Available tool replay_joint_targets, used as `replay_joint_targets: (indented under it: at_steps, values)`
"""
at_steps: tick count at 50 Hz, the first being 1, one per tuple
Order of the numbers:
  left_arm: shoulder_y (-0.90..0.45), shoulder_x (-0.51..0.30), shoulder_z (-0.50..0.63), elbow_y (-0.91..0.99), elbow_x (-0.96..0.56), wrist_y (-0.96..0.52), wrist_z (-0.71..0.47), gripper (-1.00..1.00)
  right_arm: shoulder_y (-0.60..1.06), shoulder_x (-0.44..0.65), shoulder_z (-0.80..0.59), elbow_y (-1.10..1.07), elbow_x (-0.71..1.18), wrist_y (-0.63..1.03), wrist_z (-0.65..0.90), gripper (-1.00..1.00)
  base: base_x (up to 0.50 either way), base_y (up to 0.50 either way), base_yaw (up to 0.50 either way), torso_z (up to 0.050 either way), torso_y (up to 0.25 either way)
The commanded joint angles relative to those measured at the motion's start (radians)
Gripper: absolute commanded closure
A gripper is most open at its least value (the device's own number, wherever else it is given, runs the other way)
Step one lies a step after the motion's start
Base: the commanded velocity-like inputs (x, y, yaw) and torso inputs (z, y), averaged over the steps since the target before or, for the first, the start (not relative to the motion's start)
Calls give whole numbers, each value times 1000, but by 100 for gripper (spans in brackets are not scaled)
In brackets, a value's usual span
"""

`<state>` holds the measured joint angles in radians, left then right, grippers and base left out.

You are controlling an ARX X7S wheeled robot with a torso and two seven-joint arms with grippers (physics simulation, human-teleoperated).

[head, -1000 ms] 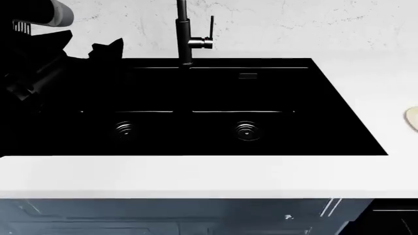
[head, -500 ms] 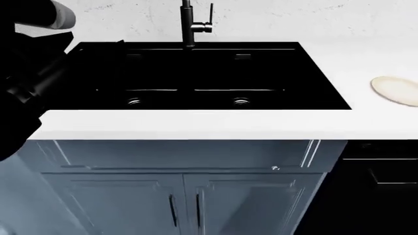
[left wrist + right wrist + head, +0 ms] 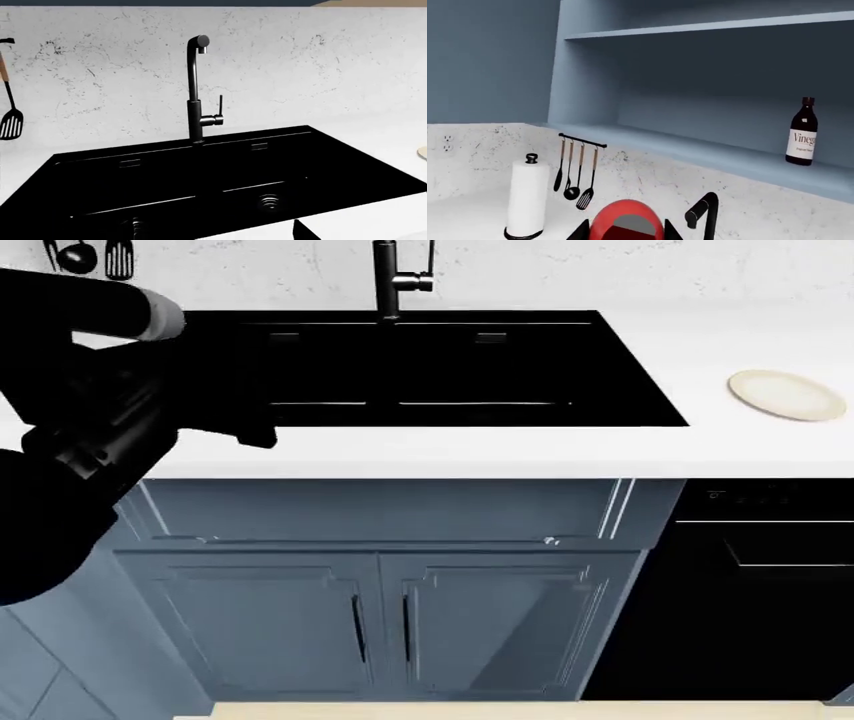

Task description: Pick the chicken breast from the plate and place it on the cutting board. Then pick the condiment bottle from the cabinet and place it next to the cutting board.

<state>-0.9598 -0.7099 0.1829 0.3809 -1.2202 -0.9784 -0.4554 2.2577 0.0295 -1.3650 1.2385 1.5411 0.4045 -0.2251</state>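
The condiment bottle (image 3: 626, 222) is red and I see it end-on, clamped between my right gripper's (image 3: 626, 233) two dark fingers (image 3: 582, 231). That gripper is raised in front of the open wall cabinet and does not show in the head view. The plate (image 3: 787, 397) lies on the white counter right of the sink; its edge also shows in the left wrist view (image 3: 423, 152). No chicken breast shows on it. The cutting board is not clearly in view. My left gripper (image 3: 247, 390) hovers over the sink's left end, open and empty; one fingertip (image 3: 301, 233) shows.
A black double sink (image 3: 441, 365) with a black faucet (image 3: 390, 280) sits in the white counter. Blue cabinet doors (image 3: 387, 625) and a black appliance (image 3: 767, 580) stand below. A vinegar bottle (image 3: 802, 132) stands on the cabinet shelf. A paper towel roll (image 3: 527, 200) and hanging utensils (image 3: 575, 170) stand by the wall.
The head view has drawn back from the counter. The cabinet doors have come into sight and the plate shows whole. The left arm stays at the left.
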Motion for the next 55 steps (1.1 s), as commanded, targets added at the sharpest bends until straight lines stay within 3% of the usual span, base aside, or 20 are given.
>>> replay_joint_targets:
  at_steps: [1,10,19,35,42,55]
  values:
    - [109,-25,-18,57,15,44,3,-100,-149,223,-21,-504,7,-45,270,100,0,0,0,0,0]
    - [239,-62,-80,141,-3,94,-19,-100,-296,466,1,-1022,32,-99,592,100,0,0,0,0,0]
    - [338,-107,-105,230,38,126,-29,-100,-468,630,-4,-1366,-26,-218,791,100,0,0,0,0,0]
    - [485,-105,-145,305,118,195,-89,-100,-723,768,-48,-1604,-208,-388,1031,100,0,0,0,0,0]
    - [581,-90,-143,319,195,240,-102,-100,-717,852,-94,-1726,-225,-295,1136,100,0,0,0,0,0]
    - [576,-41,-106,327,226,253,-125,-100,-792,918,-132,-1850,-273,-290,1263,100,0,0,0,0,0]
